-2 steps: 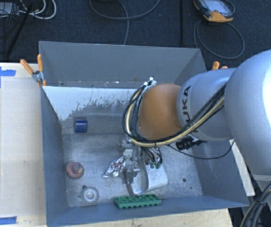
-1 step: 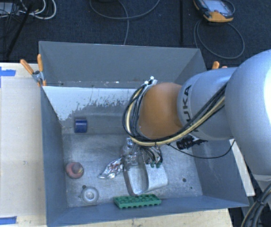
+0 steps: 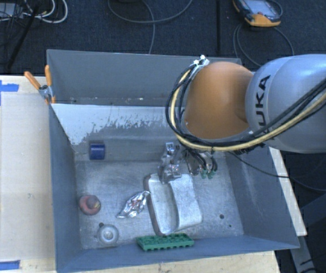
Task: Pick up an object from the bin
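Note:
My gripper hangs below the orange wrist cover, near the middle of the bin. Its tip is just over the far end of a pale grey oblong block that lies lengthwise on the bin floor. I cannot tell whether it touches the block. Left of the block lies a crumpled piece of silver foil. A green toothed brick rests along the front wall, just below the block.
A blue cylinder stands at the back left. A reddish round thing and a silver round cap lie at the front left. The arm and its cables cover the bin's back right.

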{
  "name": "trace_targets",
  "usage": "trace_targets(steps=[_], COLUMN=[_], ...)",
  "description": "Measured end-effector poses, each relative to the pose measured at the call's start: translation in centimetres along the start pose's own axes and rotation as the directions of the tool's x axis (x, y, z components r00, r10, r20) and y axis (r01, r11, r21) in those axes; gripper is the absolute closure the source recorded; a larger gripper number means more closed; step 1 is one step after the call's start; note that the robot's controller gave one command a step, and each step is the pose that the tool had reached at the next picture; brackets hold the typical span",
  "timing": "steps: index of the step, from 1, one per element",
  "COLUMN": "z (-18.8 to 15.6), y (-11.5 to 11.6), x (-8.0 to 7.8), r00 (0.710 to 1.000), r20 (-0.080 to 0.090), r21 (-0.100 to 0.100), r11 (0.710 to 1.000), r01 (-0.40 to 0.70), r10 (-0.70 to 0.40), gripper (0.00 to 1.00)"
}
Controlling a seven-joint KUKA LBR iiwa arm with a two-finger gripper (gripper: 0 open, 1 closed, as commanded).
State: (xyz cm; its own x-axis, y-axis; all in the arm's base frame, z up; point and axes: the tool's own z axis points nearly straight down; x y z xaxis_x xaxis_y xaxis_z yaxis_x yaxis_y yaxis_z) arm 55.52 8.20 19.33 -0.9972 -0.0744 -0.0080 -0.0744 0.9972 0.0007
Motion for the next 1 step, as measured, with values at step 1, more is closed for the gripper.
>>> trace_targets(steps=[1], z=[0.45], y=[-0.05], x=[0.18], r00=[1.000], r20=[-0.008], r21=[0.000], r11=[1.000], r01=[-0.002], r10=[0.002], gripper=[0.00])
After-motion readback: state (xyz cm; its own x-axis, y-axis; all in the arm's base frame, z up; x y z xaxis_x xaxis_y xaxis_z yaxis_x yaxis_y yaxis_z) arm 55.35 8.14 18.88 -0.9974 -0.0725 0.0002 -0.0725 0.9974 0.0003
